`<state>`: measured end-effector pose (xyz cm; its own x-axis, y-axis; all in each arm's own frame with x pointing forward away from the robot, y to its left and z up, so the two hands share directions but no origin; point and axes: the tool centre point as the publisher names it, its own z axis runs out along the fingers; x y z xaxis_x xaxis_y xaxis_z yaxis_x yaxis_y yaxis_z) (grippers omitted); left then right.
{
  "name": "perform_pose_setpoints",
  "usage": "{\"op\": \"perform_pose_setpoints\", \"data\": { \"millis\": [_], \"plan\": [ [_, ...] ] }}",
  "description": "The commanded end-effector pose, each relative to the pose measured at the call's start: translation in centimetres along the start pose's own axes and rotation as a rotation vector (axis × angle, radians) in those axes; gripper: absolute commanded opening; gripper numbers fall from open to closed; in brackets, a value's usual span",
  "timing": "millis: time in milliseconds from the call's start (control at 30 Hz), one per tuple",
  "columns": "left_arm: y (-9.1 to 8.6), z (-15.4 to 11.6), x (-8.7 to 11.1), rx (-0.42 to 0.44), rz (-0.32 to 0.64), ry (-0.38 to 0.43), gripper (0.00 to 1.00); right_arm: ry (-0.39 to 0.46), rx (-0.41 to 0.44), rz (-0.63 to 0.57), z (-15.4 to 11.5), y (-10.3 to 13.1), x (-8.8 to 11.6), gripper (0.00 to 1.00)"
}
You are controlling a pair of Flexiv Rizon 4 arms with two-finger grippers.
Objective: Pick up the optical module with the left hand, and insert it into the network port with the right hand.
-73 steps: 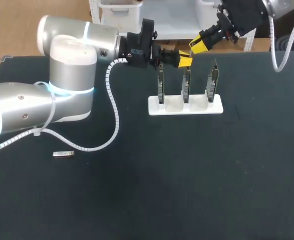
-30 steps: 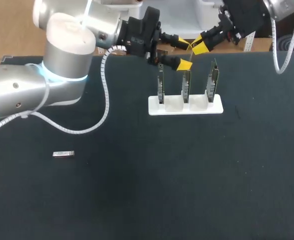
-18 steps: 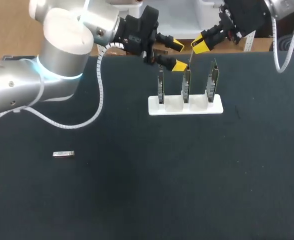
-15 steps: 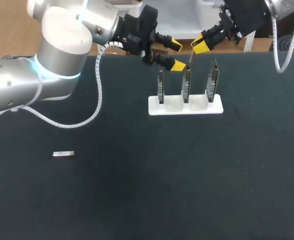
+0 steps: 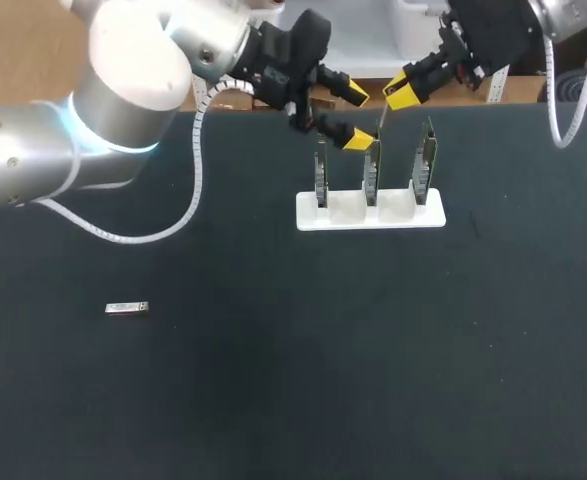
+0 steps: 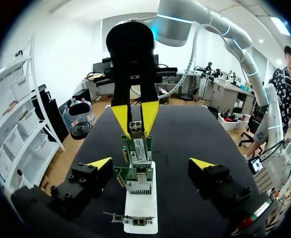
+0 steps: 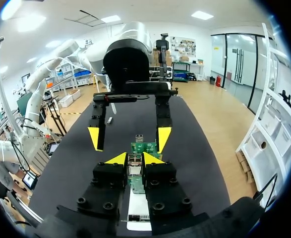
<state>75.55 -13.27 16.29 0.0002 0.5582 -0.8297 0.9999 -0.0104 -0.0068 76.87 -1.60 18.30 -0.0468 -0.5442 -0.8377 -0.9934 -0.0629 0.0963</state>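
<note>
Black bench (image 5: 293, 400) below me, dark and matte. My left arm (image 5: 123, 90), big and silver, comes in from the side and reaches to the far edge. Its left claw (image 5: 357, 116) hangs just above the row of cards, fingers spread wide with nothing between them. From the left wrist, the yellow tips stand well apart on either side of the cards.

My right arm (image 5: 493, 30) drops in from the far corner. Its right claw (image 5: 401, 92) sits just beyond the left one, over the gap between the middle and the far card. That claw is pinched tight. From the left wrist I see its two yellow tips closed on the optical module (image 6: 135, 127), a small silvery metal block held from both sides, just above the farthest card.

White stand (image 5: 370, 212) near the back of the bench, a flat slab. Three green network cards (image 5: 372, 170) stand upright in it, side by side.

Smallest of all, a second optical module (image 5: 127, 308) lies flat on the bench, well apart from the stand. It's a slim, silvery rectangular slug, with nothing touching it.
</note>
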Motion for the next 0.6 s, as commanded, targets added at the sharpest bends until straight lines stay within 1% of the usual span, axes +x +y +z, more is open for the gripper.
{"op": "perform_pose_setpoints", "data": {
  "millis": [33,600],
  "plan": [
    [0.23,0.20,-0.10,0.003,0.001,-0.004,1.00,-0.002,0.010,-0.002,0.04,0.50,0.01,0.00],
    [0.27,0.39,-0.04,0.005,-0.005,-0.004,1.00,0.005,0.016,-0.001,-0.01,0.87,-0.04,0.00]
  ]
}}
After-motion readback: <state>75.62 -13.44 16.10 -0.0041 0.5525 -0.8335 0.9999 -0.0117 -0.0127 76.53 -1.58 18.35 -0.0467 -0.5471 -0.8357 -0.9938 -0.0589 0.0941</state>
